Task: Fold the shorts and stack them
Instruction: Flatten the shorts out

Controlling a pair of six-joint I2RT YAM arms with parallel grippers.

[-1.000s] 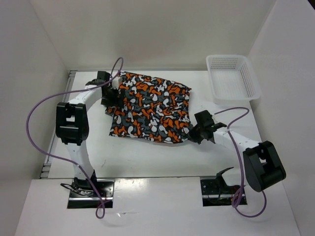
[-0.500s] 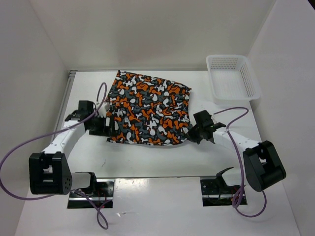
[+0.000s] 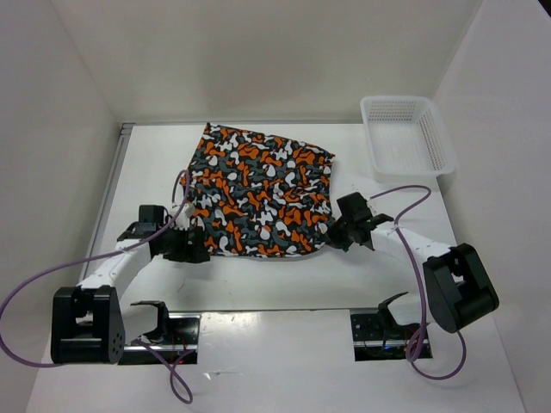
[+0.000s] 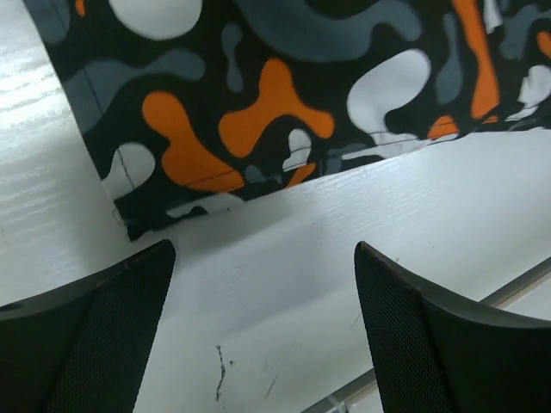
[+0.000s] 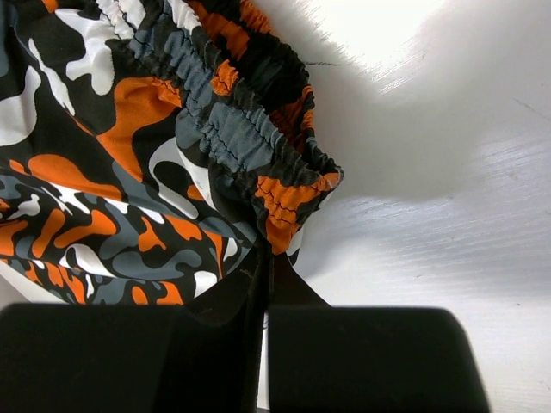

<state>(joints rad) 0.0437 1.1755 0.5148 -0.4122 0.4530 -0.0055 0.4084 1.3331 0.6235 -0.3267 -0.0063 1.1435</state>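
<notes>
Shorts [image 3: 258, 194] spread flat on table [image 3: 258, 280], centre. Left gripper [image 3: 191, 244] set just beside near-left corner, jaws spread. Right gripper [image 3: 337, 231] jaws pressed together, waistband [image 5: 250, 146] pinched at right edge.

L wrist: shorts [image 4: 284, 95] cut at top | R wrist: right tool [image 5: 263, 284] blurred; base cut off

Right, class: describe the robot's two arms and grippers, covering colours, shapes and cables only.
Both the left arm and the right arm have slim white links joined by boxy black joint housings. A purple cable loops loosely along each. The left gripper and right gripper are black; the left's fingers have finely textured, mesh-like pads. No markings are legible.
</notes>
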